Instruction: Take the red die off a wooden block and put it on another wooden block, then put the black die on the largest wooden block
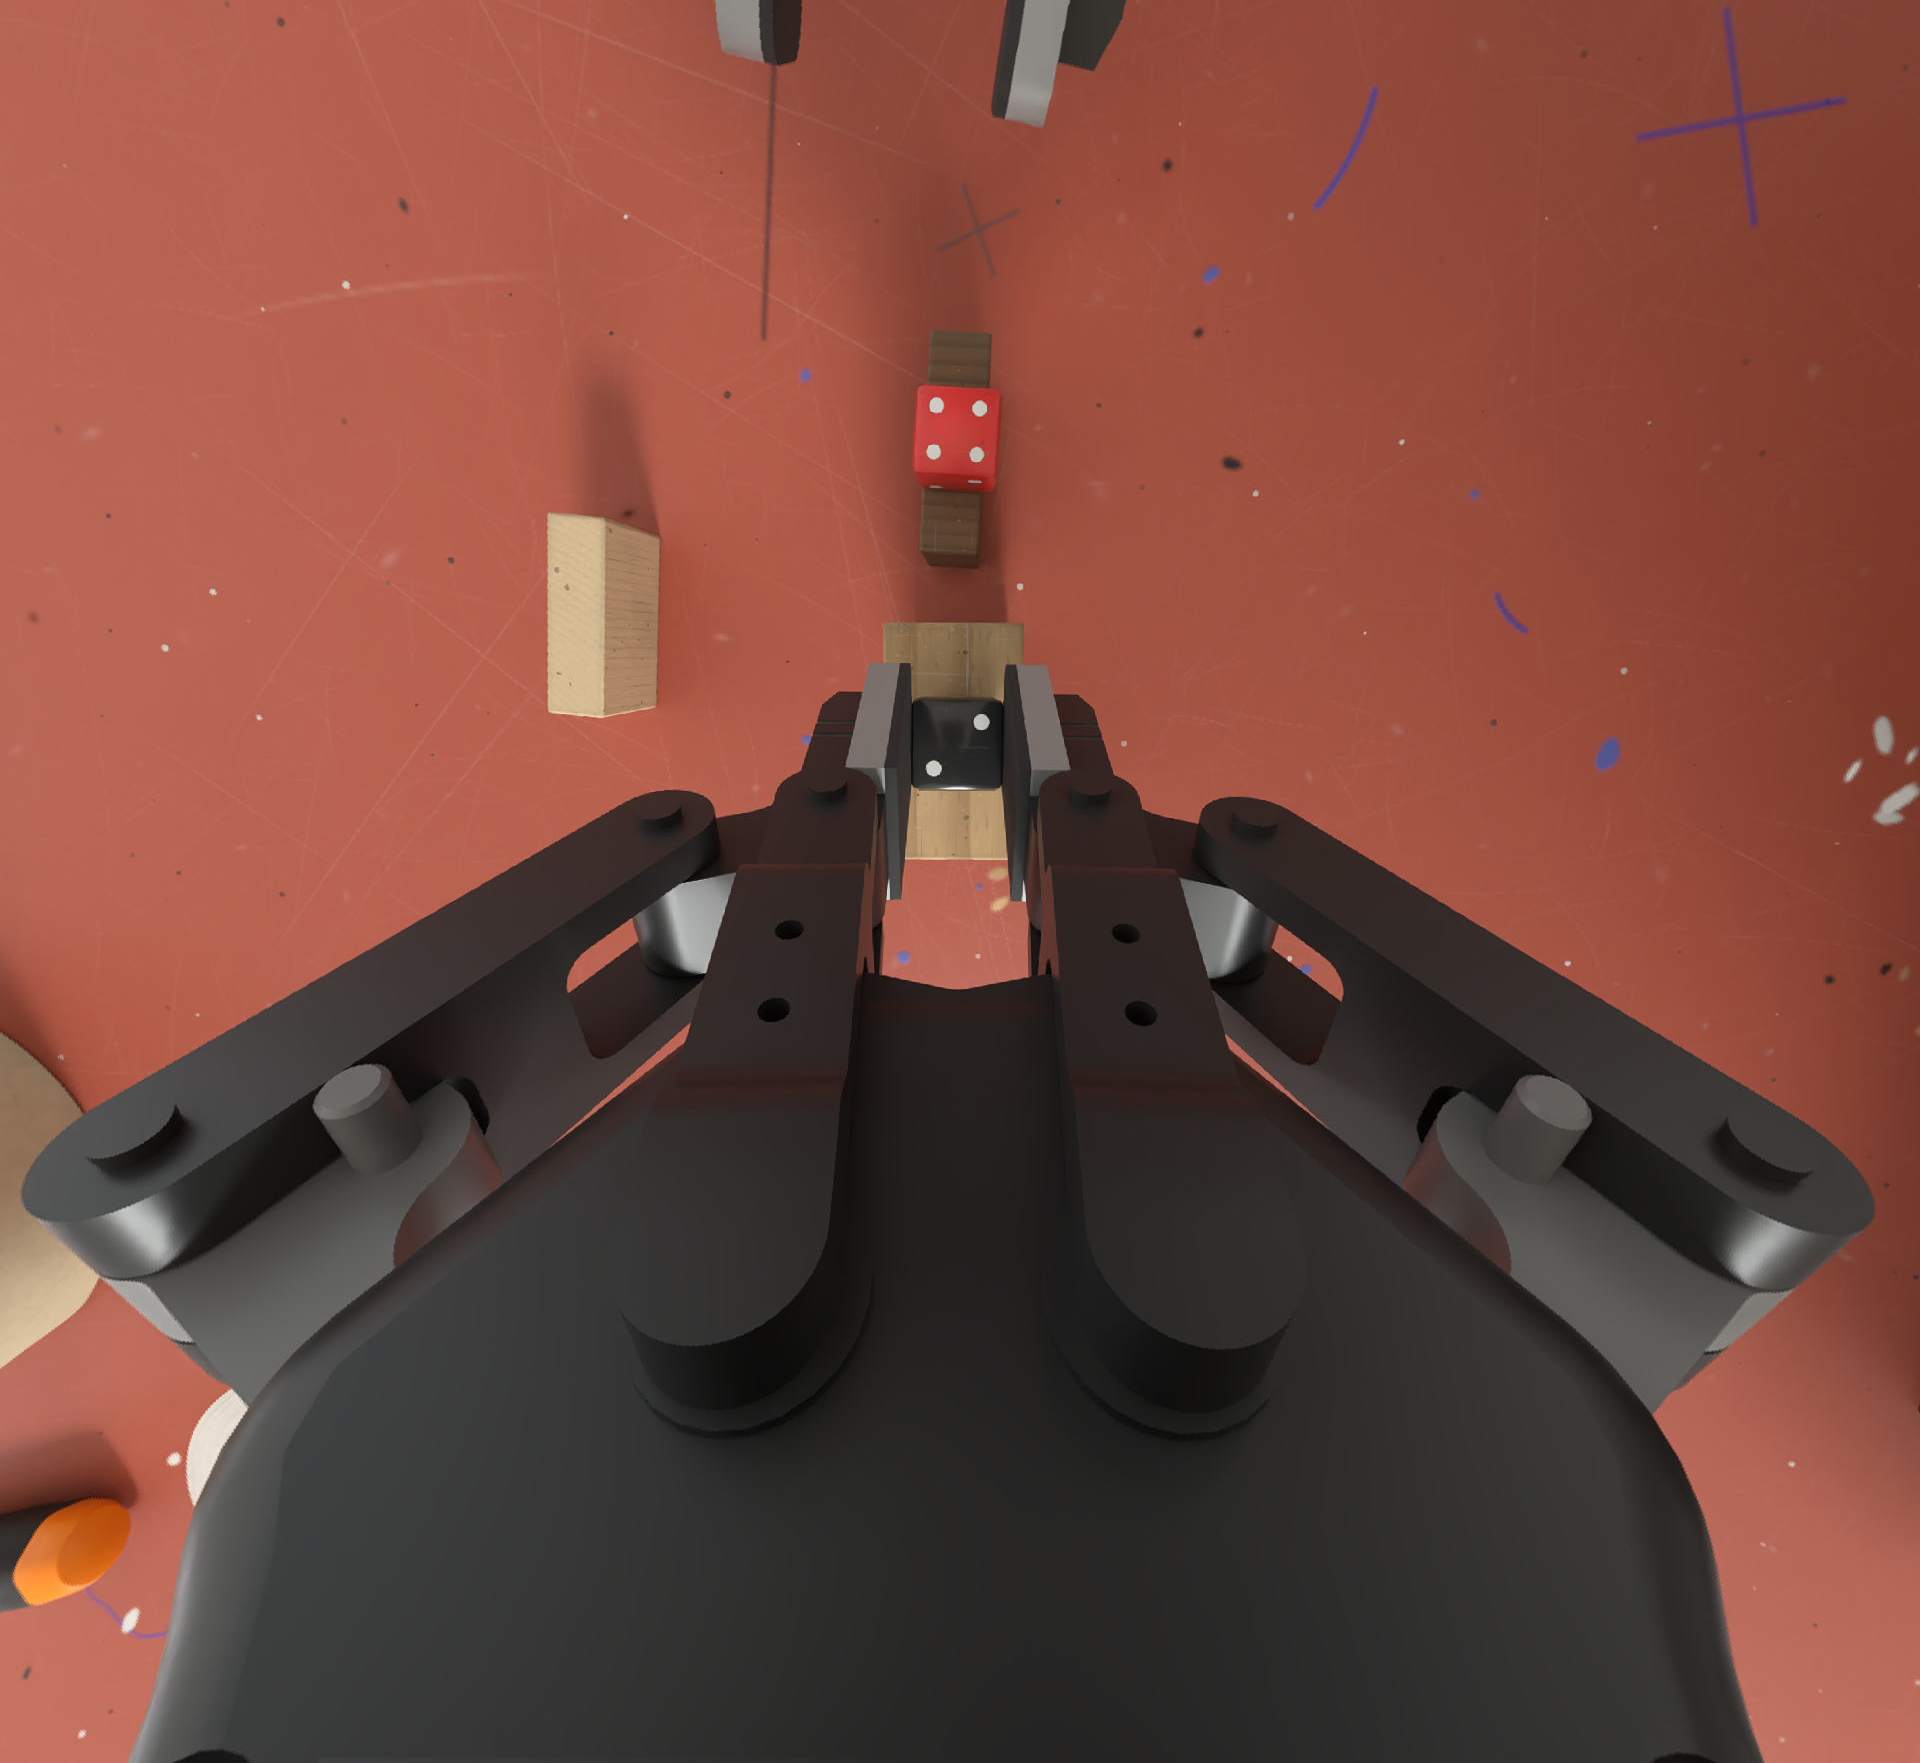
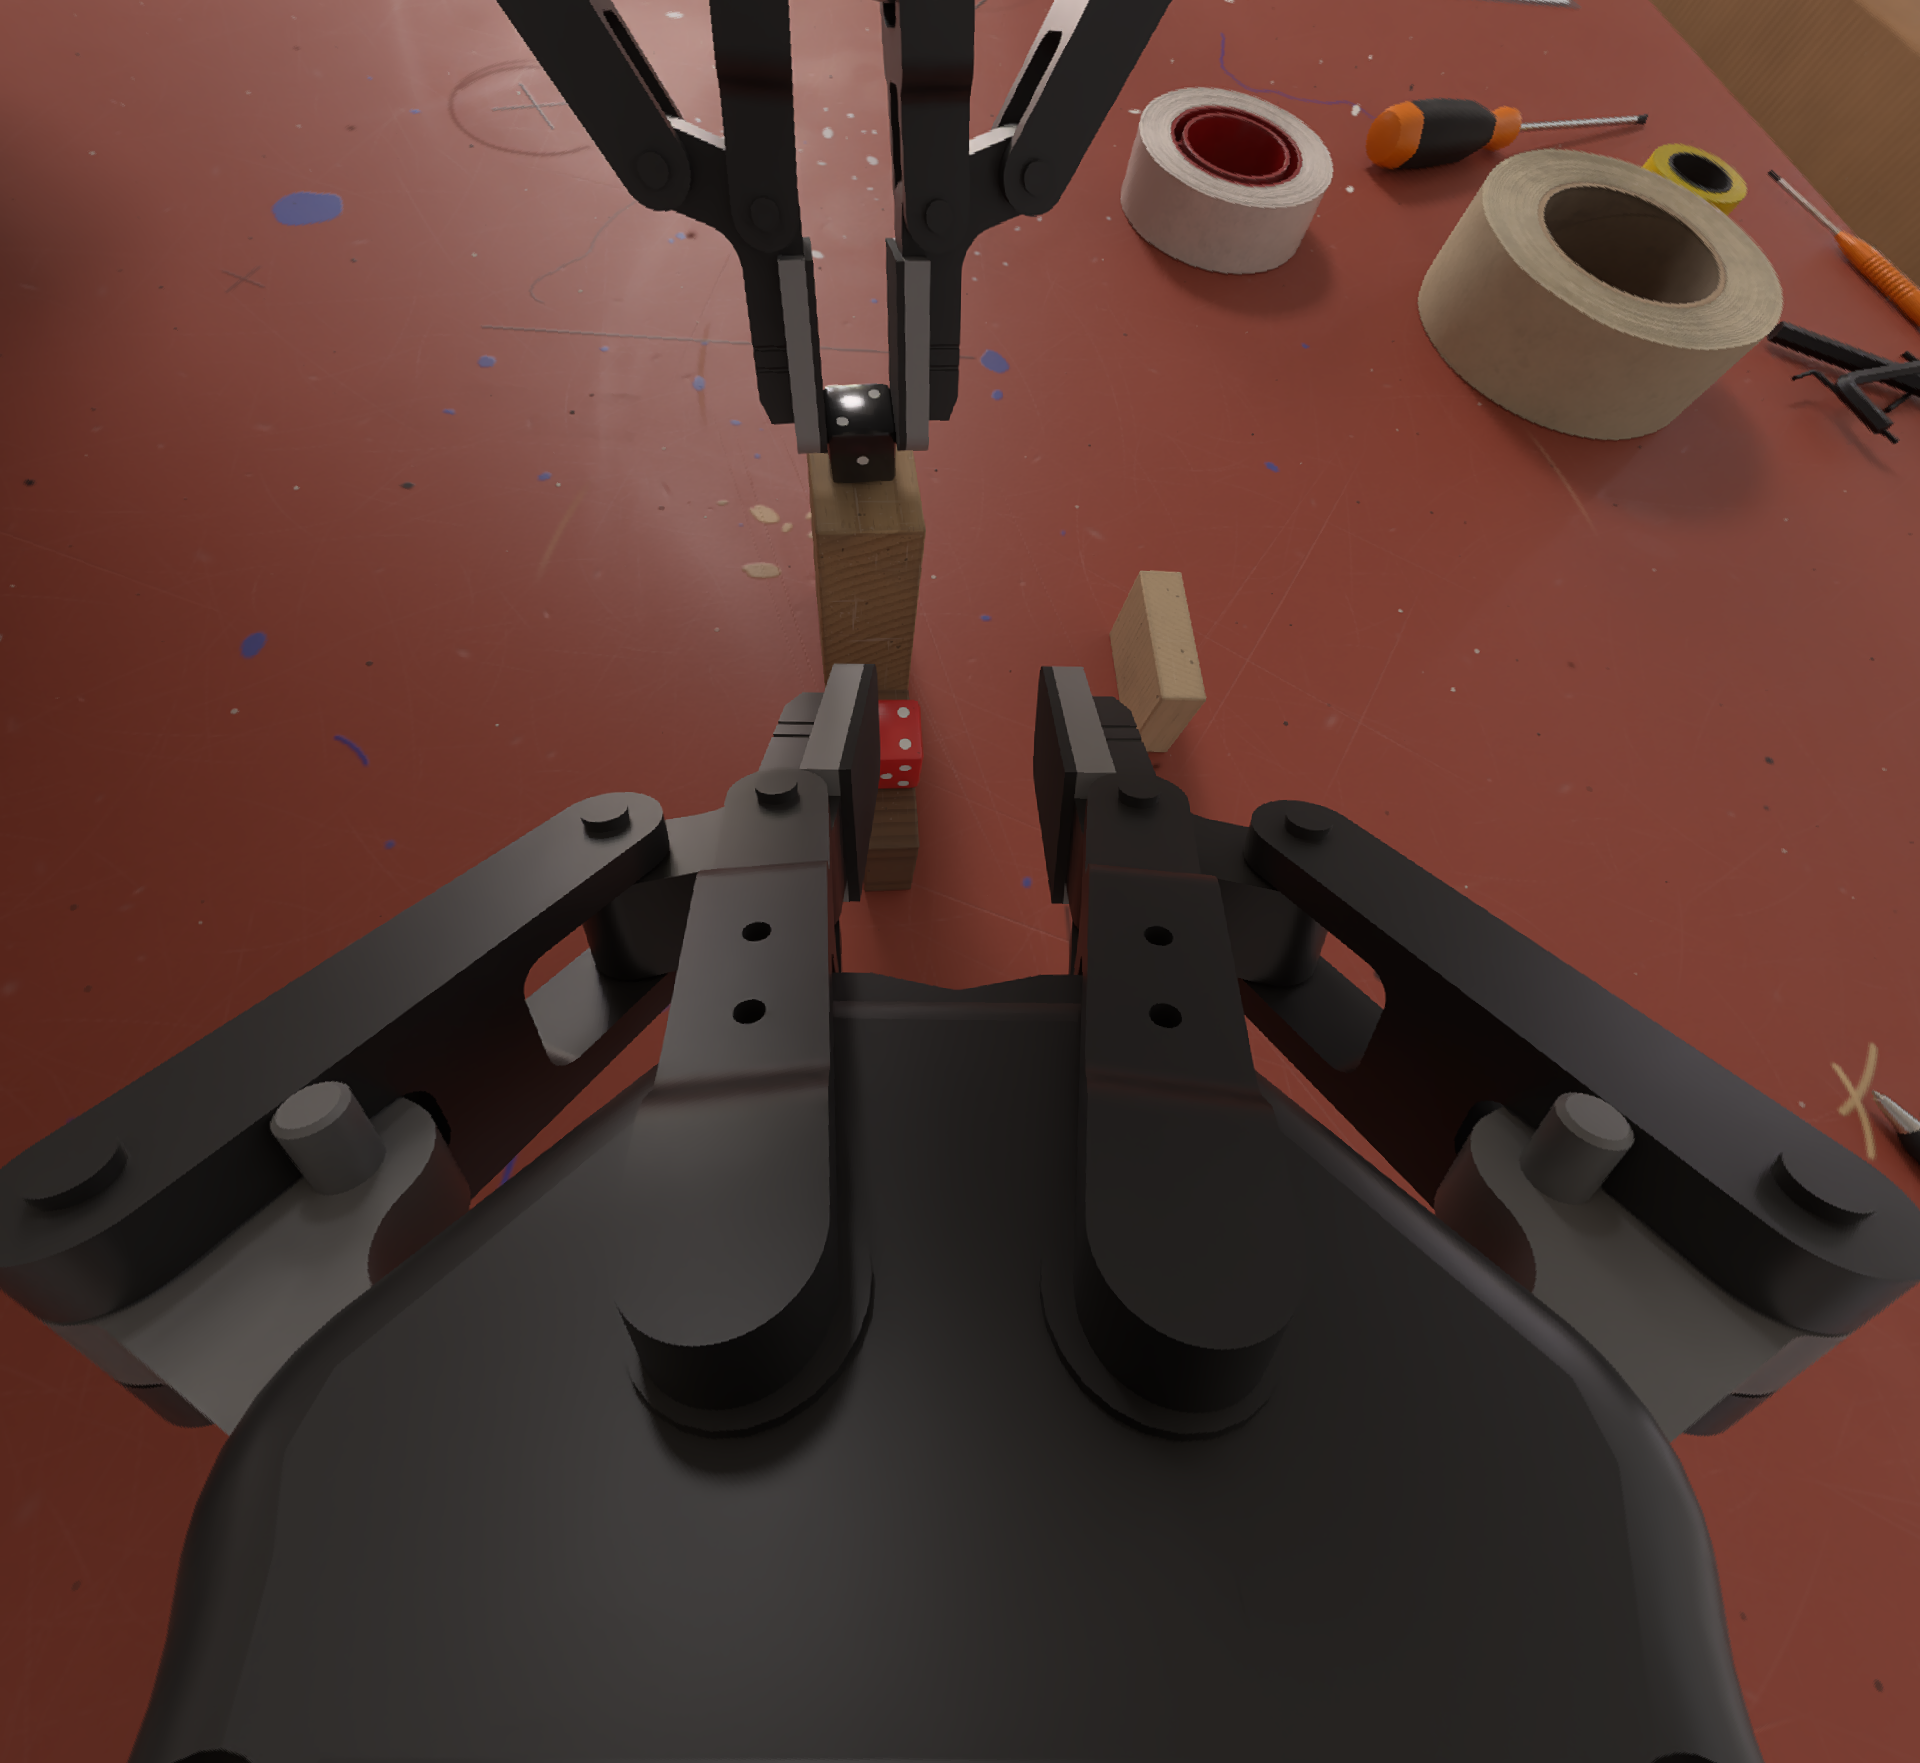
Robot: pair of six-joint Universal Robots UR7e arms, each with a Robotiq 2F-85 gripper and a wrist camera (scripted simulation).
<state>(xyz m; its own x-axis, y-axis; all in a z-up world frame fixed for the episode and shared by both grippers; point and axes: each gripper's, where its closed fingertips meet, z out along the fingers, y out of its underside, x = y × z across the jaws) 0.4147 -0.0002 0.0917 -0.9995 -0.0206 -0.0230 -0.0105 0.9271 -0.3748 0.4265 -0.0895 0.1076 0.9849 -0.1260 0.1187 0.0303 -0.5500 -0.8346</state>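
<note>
The left gripper [image 1: 956,745] is clamped on the black die [image 1: 956,743], holding it at the top face of the tall light wooden block [image 2: 868,575]; whether the die touches the wood cannot be told. Just beyond that block, the red die [image 1: 956,437] rests on a low dark wooden block [image 1: 953,524]. A pale wooden block [image 1: 602,615] lies to one side of the tall block. The right gripper [image 2: 956,757] hangs with its jaws spread and empty, near the red die.
</note>
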